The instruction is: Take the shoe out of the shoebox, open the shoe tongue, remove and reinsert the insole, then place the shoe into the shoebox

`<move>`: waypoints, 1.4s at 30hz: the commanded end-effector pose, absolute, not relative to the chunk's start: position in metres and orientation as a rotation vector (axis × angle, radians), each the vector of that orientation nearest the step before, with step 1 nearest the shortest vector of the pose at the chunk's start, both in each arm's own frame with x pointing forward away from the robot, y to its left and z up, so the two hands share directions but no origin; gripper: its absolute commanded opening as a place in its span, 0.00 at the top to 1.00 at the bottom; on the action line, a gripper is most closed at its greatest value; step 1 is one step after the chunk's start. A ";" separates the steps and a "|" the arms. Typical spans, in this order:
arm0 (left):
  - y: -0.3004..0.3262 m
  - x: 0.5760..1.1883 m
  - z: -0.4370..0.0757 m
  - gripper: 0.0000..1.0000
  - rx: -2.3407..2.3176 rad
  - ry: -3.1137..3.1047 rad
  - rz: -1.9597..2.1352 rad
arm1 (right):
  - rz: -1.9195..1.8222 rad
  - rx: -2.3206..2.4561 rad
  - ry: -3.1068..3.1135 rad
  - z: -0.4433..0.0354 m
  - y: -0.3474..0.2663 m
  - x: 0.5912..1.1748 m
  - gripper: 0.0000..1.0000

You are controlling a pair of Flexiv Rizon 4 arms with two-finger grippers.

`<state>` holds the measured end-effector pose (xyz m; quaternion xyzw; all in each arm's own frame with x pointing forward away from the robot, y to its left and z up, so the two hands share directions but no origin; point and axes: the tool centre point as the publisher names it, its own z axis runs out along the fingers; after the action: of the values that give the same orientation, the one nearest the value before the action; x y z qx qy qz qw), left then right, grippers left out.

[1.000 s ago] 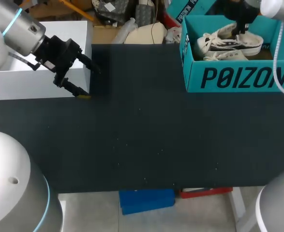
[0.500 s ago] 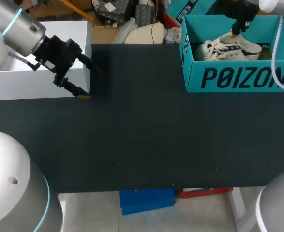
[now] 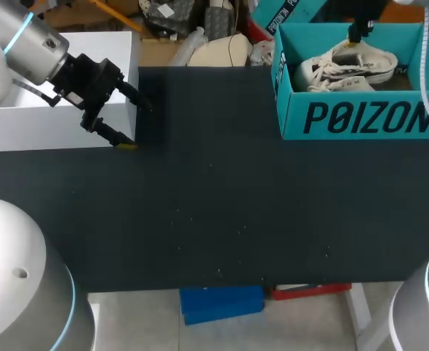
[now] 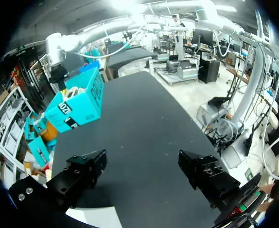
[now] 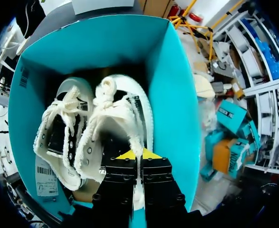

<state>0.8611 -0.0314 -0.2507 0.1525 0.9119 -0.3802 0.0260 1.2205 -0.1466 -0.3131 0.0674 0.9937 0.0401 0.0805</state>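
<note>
Inside the shoebox [image 5: 172, 95], right gripper [image 5: 138, 156] pinches shoe [image 5: 113, 118].

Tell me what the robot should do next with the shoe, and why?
Probably let go of it in the box. The right gripper has its fingers pinched shut on the laces of the white shoe, which sits inside the teal shoebox beside a second shoe, so it can be released there.

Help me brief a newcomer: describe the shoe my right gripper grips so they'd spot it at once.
Find the teal shoebox at the table's far right corner; two white canvas sneakers lie in it. It is the sneaker directly ahead of the right gripper, pinched by its laces and next to the box's side wall, unlike its twin alongside.
</note>
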 end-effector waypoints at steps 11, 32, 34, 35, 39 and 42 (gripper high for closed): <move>-0.032 0.860 -0.251 0.00 0.471 2.820 -1.169 | 0.120 0.184 2.939 -0.313 -0.128 1.196 1.00; -0.032 0.860 -0.251 0.00 0.471 2.820 -1.169 | 0.183 0.028 3.025 -0.324 -0.155 1.216 1.00; -0.032 0.860 -0.251 0.00 0.471 2.820 -1.169 | 0.190 0.013 3.036 -0.325 -0.156 1.217 1.00; -0.032 0.860 -0.251 0.00 0.471 2.820 -1.169 | 0.193 0.004 3.041 -0.326 -0.158 1.218 1.00; -0.032 0.860 -0.251 0.00 0.471 2.820 -1.169 | 0.205 -0.019 3.057 -0.329 -0.162 1.221 1.00; -0.032 0.860 -0.251 0.00 0.471 2.820 -1.169 | 0.216 -0.036 3.069 -0.331 -0.164 1.222 1.00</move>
<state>0.8611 -0.0315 -0.2507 0.1525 0.9119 -0.3802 0.0259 1.2119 -0.1622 -0.3286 -0.0096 0.9962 0.0662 0.0552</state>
